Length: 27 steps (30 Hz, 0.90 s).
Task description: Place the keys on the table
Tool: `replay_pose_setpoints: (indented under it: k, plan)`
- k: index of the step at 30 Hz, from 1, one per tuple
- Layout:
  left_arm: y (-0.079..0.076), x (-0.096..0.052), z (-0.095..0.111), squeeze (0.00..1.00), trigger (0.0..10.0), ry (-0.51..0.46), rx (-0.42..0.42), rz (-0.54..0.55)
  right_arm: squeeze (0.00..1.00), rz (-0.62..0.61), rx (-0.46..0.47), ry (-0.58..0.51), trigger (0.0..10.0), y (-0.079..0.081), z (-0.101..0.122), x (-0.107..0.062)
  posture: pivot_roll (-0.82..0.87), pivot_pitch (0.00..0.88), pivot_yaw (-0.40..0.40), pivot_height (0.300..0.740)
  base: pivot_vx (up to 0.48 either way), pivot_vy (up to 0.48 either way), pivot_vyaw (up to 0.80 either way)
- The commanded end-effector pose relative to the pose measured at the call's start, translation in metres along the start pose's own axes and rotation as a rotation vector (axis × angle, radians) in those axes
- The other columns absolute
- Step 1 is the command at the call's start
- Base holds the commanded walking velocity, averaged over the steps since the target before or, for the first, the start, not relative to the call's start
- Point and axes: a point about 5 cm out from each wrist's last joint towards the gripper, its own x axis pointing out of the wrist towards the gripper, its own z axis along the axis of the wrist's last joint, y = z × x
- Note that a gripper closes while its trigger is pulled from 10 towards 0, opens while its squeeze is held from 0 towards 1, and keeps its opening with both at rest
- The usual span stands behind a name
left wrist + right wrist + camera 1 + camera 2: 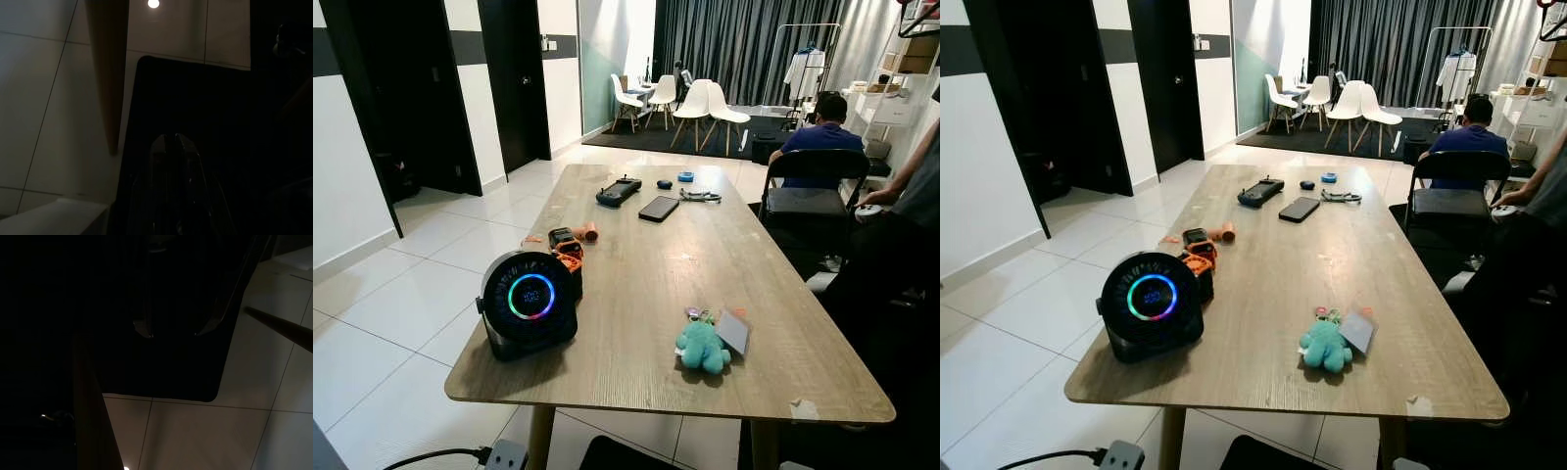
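Observation:
The keys (697,316) lie on the wooden table (636,264) near its front right, joined to a teal plush toy (703,347) and a grey card tag (732,331). Nothing holds them. Both arms hang low beside the table legs, over a dark mat on the tiled floor. In the dim left wrist view, my left gripper (171,140) has its fingertips pressed together with nothing between them. In the right wrist view, my right gripper (176,333) has its two fingers (145,329) spread apart and empty.
A round black fan with a glowing ring (529,302) stands at the front left, an orange-black device (567,253) behind it. Farther back lie a phone (658,208) and a controller (619,190). A black chair (813,186), a seated person (822,132) and another person (911,225) are on the right.

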Motion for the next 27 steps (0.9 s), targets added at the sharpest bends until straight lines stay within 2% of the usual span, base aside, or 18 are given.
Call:
replay_pose_setpoints:
  k: [1, 27]
  plan:
    - [-0.0045, 0.0011, -0.0004, 0.00, 10.0, -0.006, -0.005, -0.006, 0.00, -0.001, -0.001, -0.006, 10.0, 0.0006, -0.0008, -0.0007, 0.02, 0.030, 0.017, 0.740, -0.270, 0.000, 0.00]
    - [0.0000, -0.0043, -0.0059, 0.00, 10.0, -0.005, -0.004, -0.016, 0.00, 0.001, -0.015, 0.010, 10.0, 0.0004, -0.0031, -0.0013, 0.03, 0.027, 0.009, 0.740, -0.294, 0.000, 0.00]
